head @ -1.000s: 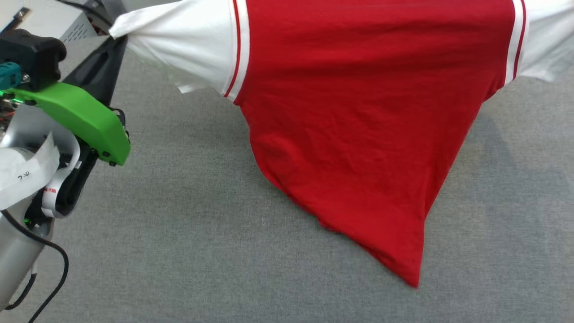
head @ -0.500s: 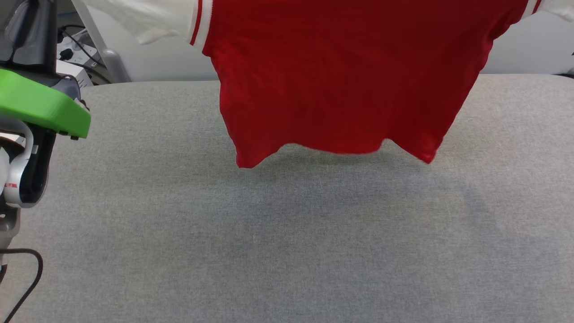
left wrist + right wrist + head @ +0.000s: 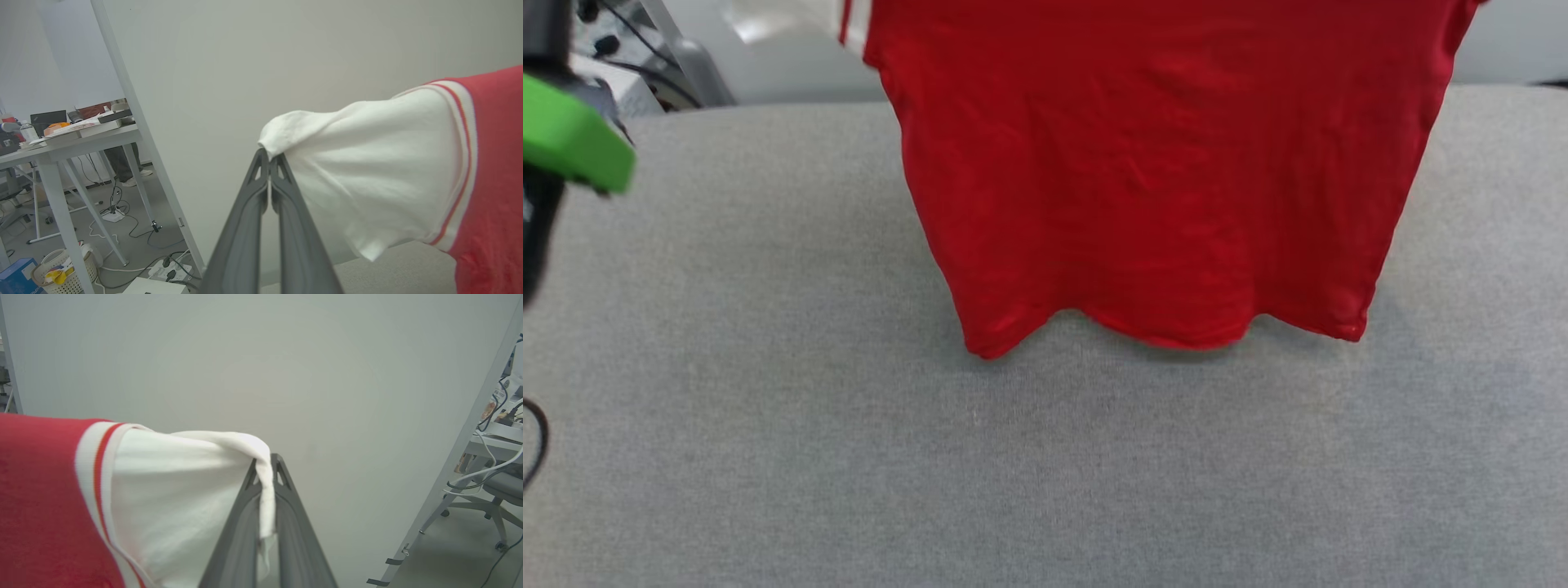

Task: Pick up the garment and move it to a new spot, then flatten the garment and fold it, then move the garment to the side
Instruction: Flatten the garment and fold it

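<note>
Both sets of jaws are fully closed, each on a white sleeve of the garment (image 3: 1160, 180). At the left gripper (image 3: 269, 157), the end of one sleeve is pinched between the very tips of the two dark fingers (image 3: 245, 228), and the cloth is drawn away from them toward the striped trim and the red body. At the right gripper (image 3: 267, 467), the edge of the other sleeve is clamped, with a strip of white cloth folded over the fingertips and trailing down the gap between them. Between these two grip points the garment is held up and spread. In the head view its red body hangs as a broad panel over the far half of the grey fabric surface (image 3: 768, 457), with the wavy hem lowest. Whether the hem touches the surface cannot be determined. A green cover (image 3: 572, 151) on the left arm is seen at that view's left edge. A pale wall panel (image 3: 286, 49) stands behind both grippers, with a cluttered desk (image 3: 61, 143) beyond it on one side and an office chair (image 3: 498, 486) on the other.
</note>
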